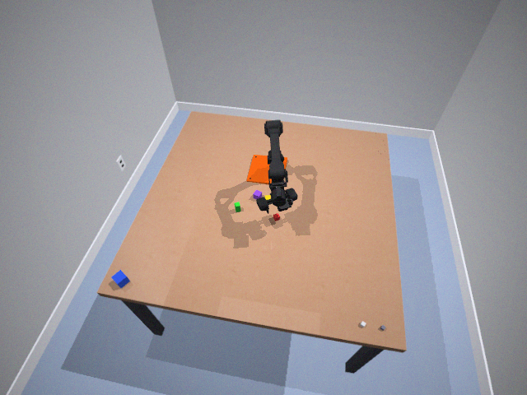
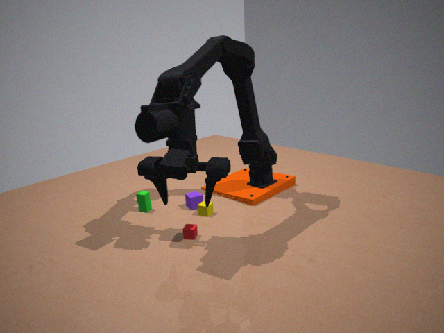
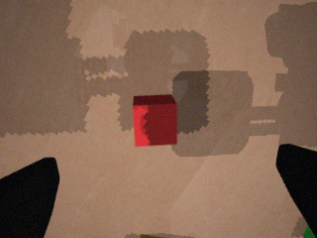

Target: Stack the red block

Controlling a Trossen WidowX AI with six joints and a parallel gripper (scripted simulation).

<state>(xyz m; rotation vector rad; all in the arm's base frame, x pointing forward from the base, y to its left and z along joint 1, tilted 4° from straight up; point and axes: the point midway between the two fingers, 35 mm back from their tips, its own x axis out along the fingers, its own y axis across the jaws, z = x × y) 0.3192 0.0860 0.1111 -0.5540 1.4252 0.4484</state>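
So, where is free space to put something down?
Bare wood lies between the small red cube and the table's near edge. It is crowded by the orange base plate: purple cube, yellow cube, green tower, open gripper.

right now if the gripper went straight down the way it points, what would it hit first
Probably the red block. The gripper points down with its jaws wide open and empty; in the wrist view the red block sits roughly under the gap. The yellow block looks close to one finger, depth unclear.
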